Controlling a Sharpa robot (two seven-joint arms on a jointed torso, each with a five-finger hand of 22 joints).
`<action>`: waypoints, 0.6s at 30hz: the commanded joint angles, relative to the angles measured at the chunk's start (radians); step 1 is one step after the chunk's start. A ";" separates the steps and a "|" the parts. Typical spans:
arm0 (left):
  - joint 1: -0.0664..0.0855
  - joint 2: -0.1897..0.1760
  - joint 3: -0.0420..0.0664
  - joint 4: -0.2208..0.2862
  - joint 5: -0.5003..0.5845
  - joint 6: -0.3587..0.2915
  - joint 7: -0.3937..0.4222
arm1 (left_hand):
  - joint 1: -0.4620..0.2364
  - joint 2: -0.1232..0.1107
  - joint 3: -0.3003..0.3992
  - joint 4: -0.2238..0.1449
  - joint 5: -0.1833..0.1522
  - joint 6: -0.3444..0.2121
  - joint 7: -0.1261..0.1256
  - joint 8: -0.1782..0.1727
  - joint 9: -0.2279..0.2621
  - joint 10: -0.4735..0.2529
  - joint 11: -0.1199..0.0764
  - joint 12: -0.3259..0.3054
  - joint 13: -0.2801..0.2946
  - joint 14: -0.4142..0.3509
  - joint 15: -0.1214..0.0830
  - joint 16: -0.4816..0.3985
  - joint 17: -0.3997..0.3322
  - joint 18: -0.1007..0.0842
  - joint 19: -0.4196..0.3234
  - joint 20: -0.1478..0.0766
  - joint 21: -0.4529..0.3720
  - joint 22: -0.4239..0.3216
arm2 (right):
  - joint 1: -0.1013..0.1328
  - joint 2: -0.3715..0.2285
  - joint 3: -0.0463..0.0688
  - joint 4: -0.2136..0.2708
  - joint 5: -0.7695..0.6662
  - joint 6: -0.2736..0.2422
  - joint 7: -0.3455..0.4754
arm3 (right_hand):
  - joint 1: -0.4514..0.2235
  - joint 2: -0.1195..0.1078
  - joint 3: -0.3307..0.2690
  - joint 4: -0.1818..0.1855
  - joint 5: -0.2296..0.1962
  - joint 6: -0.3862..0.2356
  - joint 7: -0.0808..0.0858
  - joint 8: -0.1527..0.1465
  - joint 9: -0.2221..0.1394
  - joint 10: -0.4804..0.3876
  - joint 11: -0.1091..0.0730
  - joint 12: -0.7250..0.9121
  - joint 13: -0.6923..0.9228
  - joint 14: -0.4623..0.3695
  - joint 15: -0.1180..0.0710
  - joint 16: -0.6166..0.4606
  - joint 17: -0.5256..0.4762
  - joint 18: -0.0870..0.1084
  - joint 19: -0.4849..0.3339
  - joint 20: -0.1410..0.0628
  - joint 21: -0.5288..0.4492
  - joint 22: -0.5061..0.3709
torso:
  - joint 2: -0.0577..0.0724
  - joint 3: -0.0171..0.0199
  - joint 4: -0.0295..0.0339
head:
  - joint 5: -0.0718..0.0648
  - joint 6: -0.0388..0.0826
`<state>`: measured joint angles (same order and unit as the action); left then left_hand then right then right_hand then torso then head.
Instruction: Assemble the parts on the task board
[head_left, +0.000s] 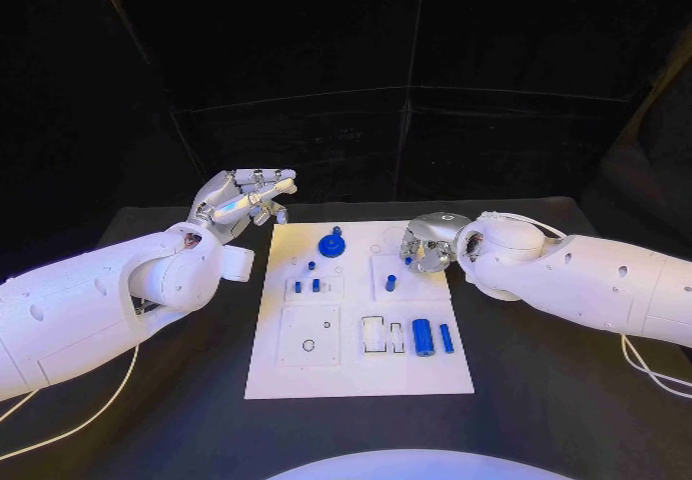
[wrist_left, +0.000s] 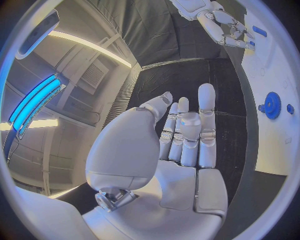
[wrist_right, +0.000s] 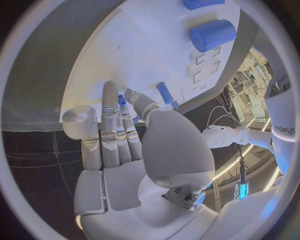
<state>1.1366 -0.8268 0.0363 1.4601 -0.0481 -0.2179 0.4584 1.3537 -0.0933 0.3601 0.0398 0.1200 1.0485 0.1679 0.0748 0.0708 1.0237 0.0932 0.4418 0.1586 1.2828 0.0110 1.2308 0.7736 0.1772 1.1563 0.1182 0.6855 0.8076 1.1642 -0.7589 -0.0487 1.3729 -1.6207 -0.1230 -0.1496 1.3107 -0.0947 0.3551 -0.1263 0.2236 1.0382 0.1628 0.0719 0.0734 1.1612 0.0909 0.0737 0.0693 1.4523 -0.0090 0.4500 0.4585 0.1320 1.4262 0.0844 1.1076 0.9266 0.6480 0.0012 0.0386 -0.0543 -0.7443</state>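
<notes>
Looking at the fingers: your right hand (head_left: 428, 243) hangs over the far right part of the task board (head_left: 361, 375). Its fingers (wrist_right: 110, 116) point down at the board, a little apart. A small blue bit shows at their tips in the right wrist view, but you cannot tell if they pinch it or just hover over it.
Left fingers: your left hand (head_left: 245, 199) is lifted off the worktop (head_left: 577, 400) by the board's far left corner. Its fingers (wrist_left: 206, 107) are partly curled, with the thumb near them, holding nothing.
Parts: a blue gear (head_left: 332, 244) stands at the far edge of the board. Small blue pegs (head_left: 306, 285) stand in the middle. A blue peg (head_left: 389, 283) stands just beside the right fingers. A fat blue cylinder (head_left: 423, 337) and a thin blue rod (head_left: 447, 338) lie near the front right.
Doing it well: I think the step is picking or seating a peg by the right hand. Go slow, keep the peg upright, and keep the left hand clear.
Hard to see: the right hand covers the spot under it in the head view, so any hole there is hidden.
</notes>
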 joint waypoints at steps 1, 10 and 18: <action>0.001 0.001 0.001 0.000 0.006 0.016 0.011 | -0.003 0.000 -0.007 -0.002 -0.003 -0.008 -0.002 0.005 0.000 -0.010 0.000 0.007 0.002 -0.003 0.003 -0.003 0.002 0.006 -0.003 -0.001 -0.006 -0.001 | 0.001 0.004 0.001 -0.003 0.007 0.005 0.016 | 0.011 0.007 0.013 0.001 -0.002 0.012 -0.001 0.004 0.002 0.014 -0.002 0.008 0.002 -0.008 0.001 0.002 0.002 -0.015 0.001 0.005 0.009 0.008 | 0.001 -0.0001 -0.0004 | 0.000 -0.002; 0.001 0.003 0.001 -0.005 0.006 0.017 0.008 | -0.003 0.001 -0.009 -0.001 -0.003 -0.010 -0.001 0.005 0.000 -0.014 0.001 0.009 0.002 -0.003 0.004 -0.002 0.002 0.006 -0.002 0.000 -0.007 -0.003 | -0.002 0.014 0.001 -0.012 0.009 0.015 0.019 | 0.022 0.037 0.078 0.011 -0.034 0.045 -0.008 0.007 0.004 0.036 -0.009 0.017 0.004 -0.010 -0.002 -0.001 0.017 -0.017 -0.006 0.005 0.042 0.040 | 0.000 -0.0001 -0.0003 | -0.001 -0.004; 0.001 0.003 0.001 -0.008 0.006 0.018 0.005 | -0.003 0.002 -0.010 -0.001 -0.003 -0.011 0.000 0.005 0.000 -0.016 0.002 0.010 0.003 -0.002 0.005 -0.001 0.003 0.006 -0.001 0.000 -0.008 -0.003 | -0.003 0.017 0.001 -0.013 -0.002 0.010 -0.002 | 0.034 0.066 0.116 0.016 -0.081 0.081 -0.018 0.018 0.011 0.068 -0.019 0.027 0.012 -0.008 -0.008 -0.003 0.025 -0.020 -0.008 0.000 0.065 0.064 | 0.001 -0.0003 -0.0005 | -0.003 -0.006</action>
<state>1.1366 -0.8249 0.0362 1.4517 -0.0468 -0.2119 0.4573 1.3537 -0.0933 0.3545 0.0400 0.1200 1.0414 0.1676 0.0748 0.0707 1.0129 0.0965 0.4456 0.1602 1.2828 0.0110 1.2308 0.7761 0.1771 1.1563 0.1182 0.6819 0.8057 1.1628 -0.7445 -0.0469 1.3574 -1.6159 -0.1219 -0.1464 1.3407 -0.0381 0.4667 -0.1106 0.1455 1.1142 0.1454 0.0838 0.0818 1.2242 0.0713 0.0966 0.0797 1.4487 -0.0127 0.4500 0.4819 0.1321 1.4227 0.0878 1.1695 0.9897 0.6487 0.0011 0.0380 -0.0562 -0.7497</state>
